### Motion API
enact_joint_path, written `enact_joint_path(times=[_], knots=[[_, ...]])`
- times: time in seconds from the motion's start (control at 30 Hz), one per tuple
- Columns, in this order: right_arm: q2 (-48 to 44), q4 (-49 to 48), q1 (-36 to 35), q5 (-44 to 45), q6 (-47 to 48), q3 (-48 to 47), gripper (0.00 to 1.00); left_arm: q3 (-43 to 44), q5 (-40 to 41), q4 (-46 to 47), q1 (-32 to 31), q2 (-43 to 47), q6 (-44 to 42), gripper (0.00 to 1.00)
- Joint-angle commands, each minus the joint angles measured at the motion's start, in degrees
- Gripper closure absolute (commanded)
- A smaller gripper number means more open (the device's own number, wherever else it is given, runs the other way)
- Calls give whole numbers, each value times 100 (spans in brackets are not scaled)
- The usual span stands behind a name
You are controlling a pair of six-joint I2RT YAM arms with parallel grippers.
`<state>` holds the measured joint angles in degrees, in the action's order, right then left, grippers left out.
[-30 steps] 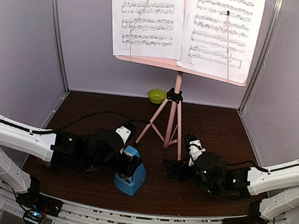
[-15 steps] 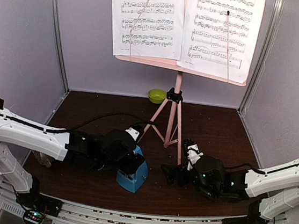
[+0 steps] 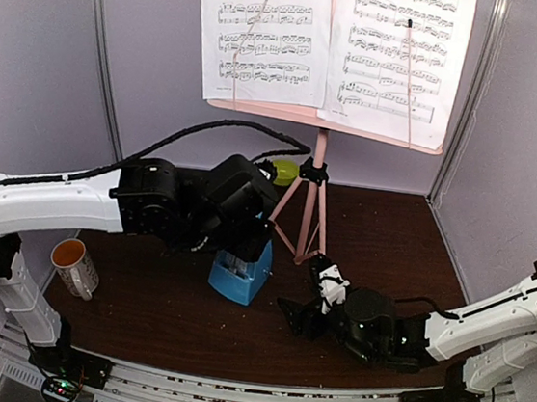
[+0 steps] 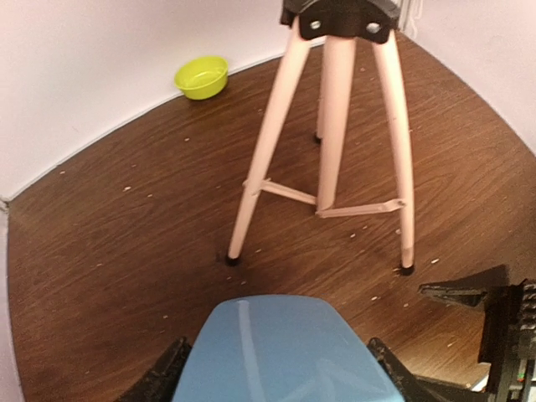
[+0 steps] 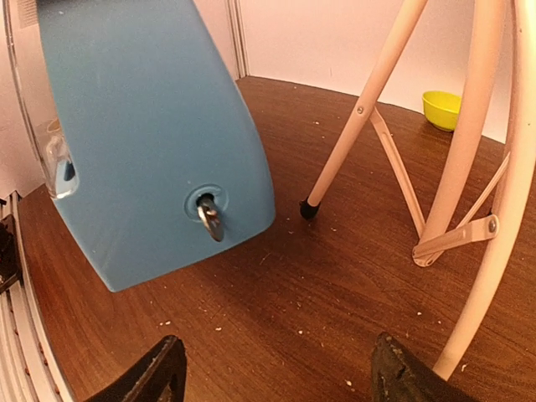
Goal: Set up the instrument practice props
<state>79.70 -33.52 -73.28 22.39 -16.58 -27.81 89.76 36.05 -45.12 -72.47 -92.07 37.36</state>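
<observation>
The pink tripod music stand (image 3: 310,216) stands at the back middle, and two white sheet-music pages (image 3: 263,35) (image 3: 397,51) rest on its desk (image 3: 326,118). My left gripper (image 3: 244,247) is shut on the blue metronome (image 3: 238,277) from above and holds it tilted just left of the tripod legs (image 4: 335,142). The metronome fills the bottom of the left wrist view (image 4: 280,352) between my fingers. My right gripper (image 3: 302,287) is open and empty, low over the table right of the metronome. The metronome's winding key shows in the right wrist view (image 5: 209,218).
A white mug with an orange inside (image 3: 72,266) stands at the front left. A lime-green bowl (image 3: 283,172) sits by the back wall behind the tripod, partly hidden by my left arm. It also shows in the left wrist view (image 4: 202,76). Purple walls enclose the brown table (image 3: 391,234).
My left arm has risen and carried the metronome back toward the tripod, uncovering the mug. My right gripper has shifted left and nearer to the front edge.
</observation>
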Motion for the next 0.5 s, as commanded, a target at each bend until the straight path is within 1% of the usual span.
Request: enact_joint_path(times=[0.0, 0.17, 0.27, 0.37, 0.47], knots=[[269, -898, -64, 106, 343, -133, 26, 507, 588, -1030, -31, -90, 163, 90], [505, -1167, -130, -105, 527, -312, 39, 678, 473, -1069, -28, -19, 123, 89], [615, -1223, -174, -308, 707, -443, 43, 698, 386, -1035, -31, 12, 33, 89], [710, -1226, -230, -441, 847, -562, 46, 649, 315, -907, -30, 81, -23, 88], [781, -1227, -268, -593, 899, -654, 46, 598, 268, -805, -39, 124, -66, 88]])
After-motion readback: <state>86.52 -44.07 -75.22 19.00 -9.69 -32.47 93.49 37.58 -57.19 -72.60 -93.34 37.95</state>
